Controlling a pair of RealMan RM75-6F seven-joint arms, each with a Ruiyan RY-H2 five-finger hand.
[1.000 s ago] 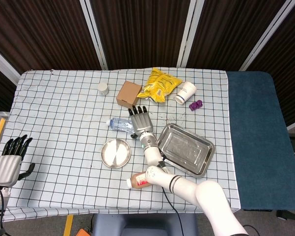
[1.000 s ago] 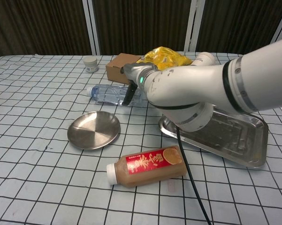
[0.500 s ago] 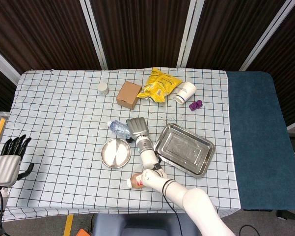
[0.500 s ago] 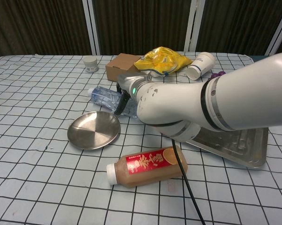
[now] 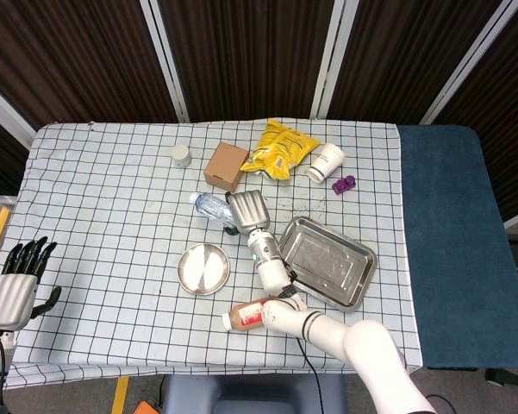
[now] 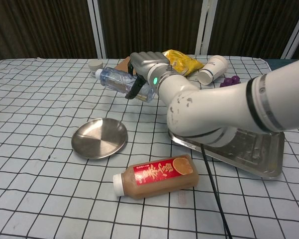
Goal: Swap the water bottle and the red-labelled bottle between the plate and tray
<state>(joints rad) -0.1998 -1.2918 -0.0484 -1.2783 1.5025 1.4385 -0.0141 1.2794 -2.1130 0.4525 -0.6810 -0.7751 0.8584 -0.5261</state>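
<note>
My right hand [image 5: 246, 210] [image 6: 145, 66] grips the clear water bottle [image 5: 209, 207] [image 6: 118, 80], holding it on its side above the table, cap to the left. The round steel plate [image 5: 203, 268] [image 6: 99, 137] sits empty below and to the left of the bottle. The red-labelled bottle [image 5: 246, 316] [image 6: 156, 177] lies on its side near the table's front edge, white cap to the left. The steel tray [image 5: 327, 261] [image 6: 253, 149] sits empty to the right. My left hand [image 5: 17, 285] hangs off the table's left side with fingers apart, holding nothing.
At the back stand a brown box [image 5: 226, 166] [image 6: 123, 66], a yellow snack bag [image 5: 280, 149] [image 6: 181, 59], a tipped white cup [image 5: 325, 162] [image 6: 212, 69], a purple toy [image 5: 344, 183] and a small white jar [image 5: 182, 155] [image 6: 94, 67]. My right forearm [image 6: 214, 109] spans over the tray's near left corner.
My right hand closed around the water bottle and lifted it off the table, straight up. The left hand has stayed where it was.
</note>
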